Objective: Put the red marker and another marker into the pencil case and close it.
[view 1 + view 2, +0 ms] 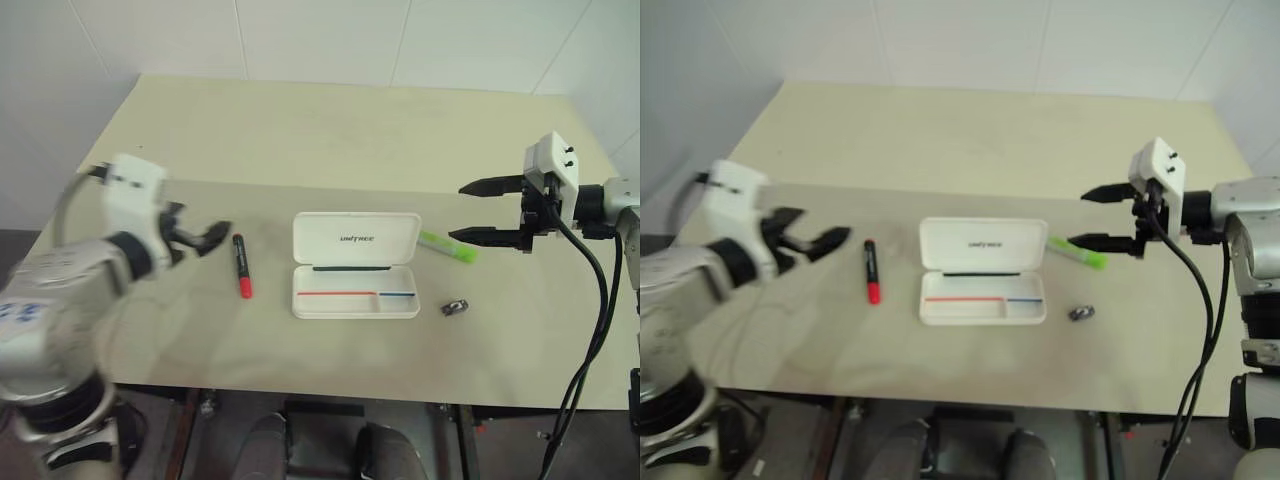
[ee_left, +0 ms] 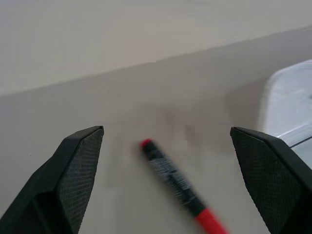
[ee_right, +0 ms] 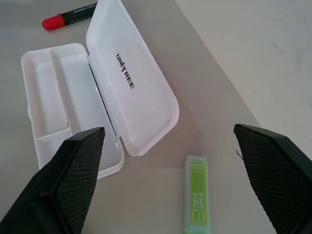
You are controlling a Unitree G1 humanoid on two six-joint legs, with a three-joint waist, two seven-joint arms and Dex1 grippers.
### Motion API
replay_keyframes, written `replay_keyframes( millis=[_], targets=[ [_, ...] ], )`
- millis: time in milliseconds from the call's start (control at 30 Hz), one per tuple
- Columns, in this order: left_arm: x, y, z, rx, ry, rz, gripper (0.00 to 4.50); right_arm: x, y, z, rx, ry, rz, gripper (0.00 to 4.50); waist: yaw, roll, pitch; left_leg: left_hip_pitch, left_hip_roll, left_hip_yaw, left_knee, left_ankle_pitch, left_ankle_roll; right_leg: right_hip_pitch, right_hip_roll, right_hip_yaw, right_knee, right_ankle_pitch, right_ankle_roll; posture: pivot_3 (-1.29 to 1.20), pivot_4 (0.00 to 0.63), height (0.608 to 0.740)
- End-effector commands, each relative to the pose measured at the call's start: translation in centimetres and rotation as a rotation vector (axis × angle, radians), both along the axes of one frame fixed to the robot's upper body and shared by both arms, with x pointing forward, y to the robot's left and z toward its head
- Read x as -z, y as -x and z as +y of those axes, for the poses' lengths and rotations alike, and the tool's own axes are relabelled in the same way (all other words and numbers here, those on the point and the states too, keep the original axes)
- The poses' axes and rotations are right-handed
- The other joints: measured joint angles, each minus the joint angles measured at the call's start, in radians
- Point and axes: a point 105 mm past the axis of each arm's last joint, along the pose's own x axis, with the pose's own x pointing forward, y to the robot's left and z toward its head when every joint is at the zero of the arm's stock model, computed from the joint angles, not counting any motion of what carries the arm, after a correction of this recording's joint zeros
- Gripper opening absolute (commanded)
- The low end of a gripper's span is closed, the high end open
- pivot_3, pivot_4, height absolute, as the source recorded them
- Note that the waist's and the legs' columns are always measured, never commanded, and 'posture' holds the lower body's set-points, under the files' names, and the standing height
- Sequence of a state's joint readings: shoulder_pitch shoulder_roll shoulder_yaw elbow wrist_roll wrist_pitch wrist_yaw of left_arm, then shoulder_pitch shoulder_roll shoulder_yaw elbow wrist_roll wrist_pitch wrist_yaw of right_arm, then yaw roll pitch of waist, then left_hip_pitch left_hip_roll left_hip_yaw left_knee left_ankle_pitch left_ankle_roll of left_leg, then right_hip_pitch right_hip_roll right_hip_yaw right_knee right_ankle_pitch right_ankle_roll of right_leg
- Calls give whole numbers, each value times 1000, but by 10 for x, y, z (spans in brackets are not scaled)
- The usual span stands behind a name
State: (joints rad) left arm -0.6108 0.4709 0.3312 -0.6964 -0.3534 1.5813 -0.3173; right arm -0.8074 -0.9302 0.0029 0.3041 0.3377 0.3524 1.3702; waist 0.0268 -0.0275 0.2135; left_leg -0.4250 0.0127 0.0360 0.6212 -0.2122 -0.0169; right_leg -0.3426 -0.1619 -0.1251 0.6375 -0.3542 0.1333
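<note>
I am seeing the pencil case point(image 3: 131, 92) showing as smooth, glossy white hard plastic, the pale green marker point(image 3: 196, 201) looking like slightly translucent plastic, the red marker point(image 1: 241, 265) wearing a smooth dark barrel, the matt cream surface point(image 1: 330, 130) lying beneath, and the jaws' black pads point(image 3: 73, 170) looking finely cross-hatched.

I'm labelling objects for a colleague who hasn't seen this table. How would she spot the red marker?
Find the open white pencil case mid-table. On its left side, apart from it, lies the red marker: black barrel, red end. The green marker lies on the case's other side.
</note>
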Motion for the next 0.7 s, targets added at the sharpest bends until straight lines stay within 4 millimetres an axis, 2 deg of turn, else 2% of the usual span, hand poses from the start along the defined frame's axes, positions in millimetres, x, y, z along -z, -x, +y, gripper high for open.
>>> replay_keyframes(
  millis=[33,167,267,433,700],
  targets=[
    [1,-6,5,-114,9,-3,4446,-9,1,0,-6,7,-40,4500,-5,0,0,-1,0,0,0,0,0,-1,0,0,0,0,0,0,150,740],
    [28,-14,14,-255,47,89,4446,-8,4,-2,3,-2,-39,4500,-7,0,0,2,2,1,-1,0,0,-1,2,2,0,0,0,0,150,740],
    [31,-22,16,-311,27,101,4446,-5,5,-4,11,-6,-33,4500,-3,0,0,2,2,1,1,0,-1,-1,2,2,0,0,-1,0,150,740],
    [30,-25,7,-312,43,105,4446,-5,10,-7,18,-9,-31,4500,3,0,0,1,2,1,1,-1,-1,0,2,2,-1,0,-1,0,150,740],
    [58,-34,-13,-275,45,173,4446,-7,15,-9,24,-1,-30,4500,-1,0,0,1,2,1,2,-2,-1,0,2,2,-1,0,-1,0,150,740]
  ],
)
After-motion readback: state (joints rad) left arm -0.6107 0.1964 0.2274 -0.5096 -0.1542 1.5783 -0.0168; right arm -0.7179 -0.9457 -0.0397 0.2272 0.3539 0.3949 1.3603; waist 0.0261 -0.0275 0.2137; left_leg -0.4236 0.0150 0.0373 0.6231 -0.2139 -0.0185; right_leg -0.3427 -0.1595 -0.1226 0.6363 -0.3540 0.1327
